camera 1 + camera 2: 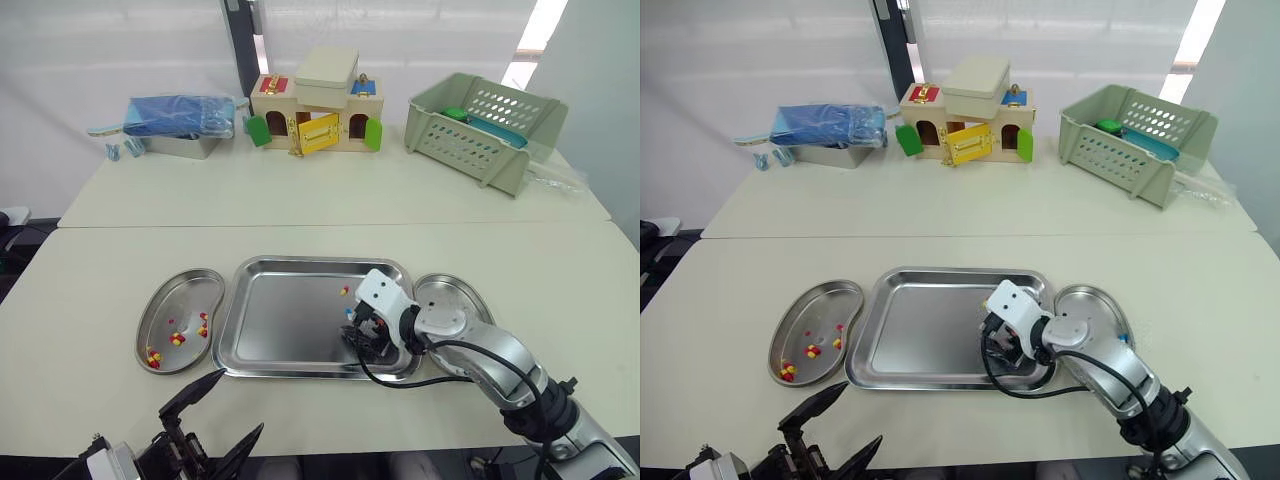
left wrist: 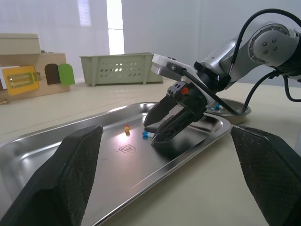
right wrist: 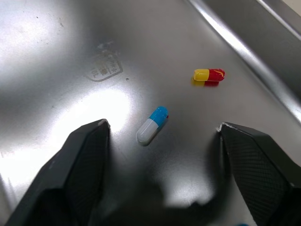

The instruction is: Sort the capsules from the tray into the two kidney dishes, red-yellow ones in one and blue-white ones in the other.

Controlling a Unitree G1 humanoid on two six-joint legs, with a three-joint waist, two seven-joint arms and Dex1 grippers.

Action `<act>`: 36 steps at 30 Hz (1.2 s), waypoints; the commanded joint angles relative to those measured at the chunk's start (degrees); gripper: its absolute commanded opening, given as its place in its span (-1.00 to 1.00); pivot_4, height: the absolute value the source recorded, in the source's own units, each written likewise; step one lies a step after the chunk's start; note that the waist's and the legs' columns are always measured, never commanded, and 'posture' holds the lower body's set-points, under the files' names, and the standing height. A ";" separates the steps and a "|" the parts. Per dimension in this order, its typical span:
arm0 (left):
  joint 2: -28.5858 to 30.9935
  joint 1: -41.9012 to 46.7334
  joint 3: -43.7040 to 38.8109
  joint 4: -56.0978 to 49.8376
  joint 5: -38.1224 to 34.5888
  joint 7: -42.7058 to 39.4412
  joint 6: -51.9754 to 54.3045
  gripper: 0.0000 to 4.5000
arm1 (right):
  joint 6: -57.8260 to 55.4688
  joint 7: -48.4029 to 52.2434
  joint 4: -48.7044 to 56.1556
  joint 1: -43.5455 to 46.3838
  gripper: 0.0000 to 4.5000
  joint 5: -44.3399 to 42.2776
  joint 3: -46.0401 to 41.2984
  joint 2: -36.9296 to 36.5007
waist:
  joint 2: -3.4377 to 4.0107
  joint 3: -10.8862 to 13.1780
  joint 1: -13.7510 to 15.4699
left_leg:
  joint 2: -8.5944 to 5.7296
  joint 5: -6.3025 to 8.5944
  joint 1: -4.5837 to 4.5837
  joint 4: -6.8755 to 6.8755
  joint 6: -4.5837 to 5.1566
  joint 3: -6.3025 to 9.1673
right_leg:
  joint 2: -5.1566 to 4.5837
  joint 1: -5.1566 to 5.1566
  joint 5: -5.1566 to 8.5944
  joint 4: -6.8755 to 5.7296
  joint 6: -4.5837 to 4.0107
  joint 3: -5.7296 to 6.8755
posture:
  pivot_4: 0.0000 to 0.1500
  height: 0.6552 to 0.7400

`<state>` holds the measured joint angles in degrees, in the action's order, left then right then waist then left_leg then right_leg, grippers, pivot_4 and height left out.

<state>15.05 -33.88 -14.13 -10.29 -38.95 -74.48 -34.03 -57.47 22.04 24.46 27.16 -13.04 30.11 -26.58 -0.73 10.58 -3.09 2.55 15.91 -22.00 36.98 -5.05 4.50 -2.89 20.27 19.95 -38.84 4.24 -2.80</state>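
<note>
The steel tray [image 1: 285, 325] lies in the middle of the table's front half. Two blue-white capsules [image 3: 152, 125] and one red-yellow capsule [image 3: 209, 75] rest on its right part. My right gripper [image 1: 362, 338] hangs open just above the tray floor, and one blue-white capsule lies between its fingertips [image 3: 91, 141] without touching them. The left kidney dish [image 1: 175, 295] holds several red-yellow capsules [image 1: 177, 339]. The right kidney dish [image 1: 462, 297] holds blue-white capsules [image 2: 215, 107]. My left gripper [image 1: 218, 418] stands open and empty at the front table edge, pointing at the tray.
At the back of the table stand a wooden toy house [image 1: 315, 110], a pale green basket [image 1: 485, 130] and a metal box with a blue bag [image 1: 180, 122]. Bare tabletop lies between them and the tray.
</note>
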 commanded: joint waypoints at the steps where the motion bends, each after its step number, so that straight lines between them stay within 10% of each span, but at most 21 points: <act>1: 0.32 -0.04 0.16 0.00 -0.09 0.25 -1.14 1.00 | 0.75 0.83 -0.01 -0.15 0.14 1.63 0.62 0.14 | 0.00 0.00 0.00 | 0.00 0.00 0.01 0.00 0.00 0.00 | 0.00 0.00 0.00 0.00 0.00 0.00 | 1.00 1.00; 12: 0.98 -0.06 -0.18 0.66 -0.11 0.54 -1.68 1.00 | 1.11 1.87 -0.35 -1.76 -0.99 3.65 0.23 1.28 | 0.01 -0.05 0.00 | 0.02 0.00 0.03 -0.01 0.01 0.07 | 0.04 -0.01 0.03 -0.05 -0.05 0.05 | 1.00 1.00; 21: 1.57 0.45 0.25 0.72 -0.56 -0.47 -1.65 1.00 | 5.06 5.53 2.87 -3.91 -0.99 1.86 -4.12 0.31 | 0.02 -0.05 0.07 | 0.02 0.00 0.04 -0.02 0.01 0.10 | 0.05 -0.02 0.03 -0.07 -0.06 0.07 | 1.00 1.00; 36: 6.55 5.04 4.05 1.47 -4.03 -12.12 -1.07 1.00 | 20.72 33.95 6.02 -28.50 -0.99 -11.08 -43.00 -28.96 | -0.08 -0.06 1.23 | 0.02 0.00 0.10 0.03 0.02 0.08 | 0.06 -0.19 0.04 -0.02 -0.07 0.14 | 1.00 1.00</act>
<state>21.14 -29.26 -10.39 -8.57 -41.58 -85.27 -35.16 -39.08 54.00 30.97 -0.19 -23.94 -9.73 -54.64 -0.80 10.52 -1.86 2.58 15.91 -21.84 37.00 -5.03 4.58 -2.82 20.05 19.99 -38.87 4.17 -2.68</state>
